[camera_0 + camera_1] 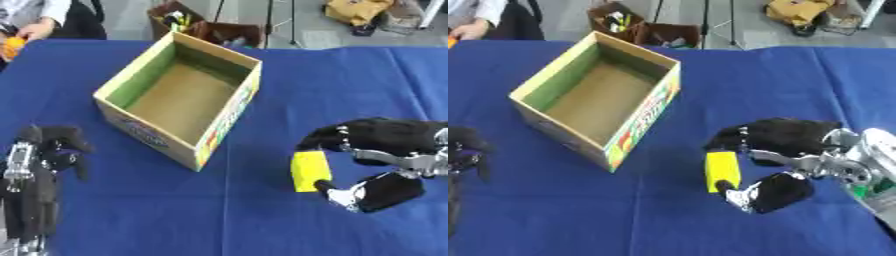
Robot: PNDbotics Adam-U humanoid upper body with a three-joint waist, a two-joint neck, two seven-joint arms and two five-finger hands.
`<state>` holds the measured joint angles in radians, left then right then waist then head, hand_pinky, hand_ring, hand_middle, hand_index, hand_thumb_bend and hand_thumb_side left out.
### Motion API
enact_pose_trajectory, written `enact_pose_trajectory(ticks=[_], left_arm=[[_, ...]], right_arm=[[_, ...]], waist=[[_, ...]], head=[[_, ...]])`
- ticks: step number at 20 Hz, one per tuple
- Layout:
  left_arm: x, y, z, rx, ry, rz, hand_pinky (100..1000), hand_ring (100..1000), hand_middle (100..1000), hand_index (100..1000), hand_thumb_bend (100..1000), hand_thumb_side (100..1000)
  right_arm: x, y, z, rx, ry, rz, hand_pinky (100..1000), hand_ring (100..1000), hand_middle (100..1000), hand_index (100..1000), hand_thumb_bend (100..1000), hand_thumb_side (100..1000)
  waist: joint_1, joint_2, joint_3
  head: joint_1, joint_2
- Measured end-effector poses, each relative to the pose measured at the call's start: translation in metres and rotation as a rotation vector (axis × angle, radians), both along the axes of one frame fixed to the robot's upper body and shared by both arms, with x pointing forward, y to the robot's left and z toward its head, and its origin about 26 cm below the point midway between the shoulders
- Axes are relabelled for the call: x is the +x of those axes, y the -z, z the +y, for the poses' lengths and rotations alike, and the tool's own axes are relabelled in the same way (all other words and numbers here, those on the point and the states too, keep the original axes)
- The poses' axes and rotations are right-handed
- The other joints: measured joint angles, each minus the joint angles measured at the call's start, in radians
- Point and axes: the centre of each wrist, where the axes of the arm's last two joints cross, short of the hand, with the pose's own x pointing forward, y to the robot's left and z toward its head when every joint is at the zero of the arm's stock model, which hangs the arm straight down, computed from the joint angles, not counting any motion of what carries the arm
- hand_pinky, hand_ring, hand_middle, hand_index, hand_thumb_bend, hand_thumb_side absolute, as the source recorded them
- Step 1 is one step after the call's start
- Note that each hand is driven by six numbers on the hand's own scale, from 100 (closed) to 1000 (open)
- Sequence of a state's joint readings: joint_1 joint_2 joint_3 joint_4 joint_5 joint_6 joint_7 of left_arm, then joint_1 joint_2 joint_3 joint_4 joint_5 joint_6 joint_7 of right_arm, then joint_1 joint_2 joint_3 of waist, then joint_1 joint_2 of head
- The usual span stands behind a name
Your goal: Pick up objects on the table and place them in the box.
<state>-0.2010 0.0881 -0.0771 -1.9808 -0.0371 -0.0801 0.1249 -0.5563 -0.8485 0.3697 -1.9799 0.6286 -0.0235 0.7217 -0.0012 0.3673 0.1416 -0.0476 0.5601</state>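
An open cardboard box point(179, 95) is observed on the blue worktop point(289, 85), set askew, with nothing seen inside it. The box is taken as the landmark for all positions below.

To the right of the box and nearer the camera, a yellow block point(310, 171) is seen standing roughly upright, well apart from the box's near corner. The right hand point(385, 150) is found at this block: its fingers point(328, 137) are spread open over the block's top, and the thumb point(337, 190) is held at the block's lower end, so that the block is between them but not pinched. Whether the block's base is touching the worktop cannot be told.

To the left of the box and nearer the camera, the left hand point(44, 155) is recorded at rest by the lower left edge, its fingers relaxed and pointing roughly level, holding nothing.

Beyond the far edge of the worktop, behind the box, a brown container point(206, 27) with mixed contents is noted on the floor.
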Motion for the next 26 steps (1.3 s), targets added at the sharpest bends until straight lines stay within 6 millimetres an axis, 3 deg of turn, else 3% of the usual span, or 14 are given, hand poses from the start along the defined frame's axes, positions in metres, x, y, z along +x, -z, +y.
enact_pose_trajectory(ticks=[8, 12, 26], left_arm=[[0.000, 0.000, -0.001, 0.005, 0.004, 0.000, 221, 496, 444, 596, 100, 956], [0.000, 0.000, -0.001, 0.008, 0.003, 0.000, 221, 495, 443, 595, 100, 955], [0.000, 0.000, -0.002, 0.010, 0.004, 0.002, 220, 496, 443, 595, 100, 955]], right_arm=[[0.001, 0.001, 0.002, -0.022, 0.029, -0.044, 880, 916, 916, 1000, 100, 851], [0.004, 0.004, 0.002, -0.037, 0.046, -0.057, 881, 921, 916, 1000, 100, 906], [0.018, 0.016, -0.001, -0.070, 0.083, -0.020, 884, 931, 920, 1000, 100, 963]], waist=[[0.001, 0.007, 0.001], [0.001, 0.010, 0.002], [0.000, 0.016, 0.009]], head=[[-0.005, -0.005], [-0.008, -0.008], [-0.012, -0.010]])
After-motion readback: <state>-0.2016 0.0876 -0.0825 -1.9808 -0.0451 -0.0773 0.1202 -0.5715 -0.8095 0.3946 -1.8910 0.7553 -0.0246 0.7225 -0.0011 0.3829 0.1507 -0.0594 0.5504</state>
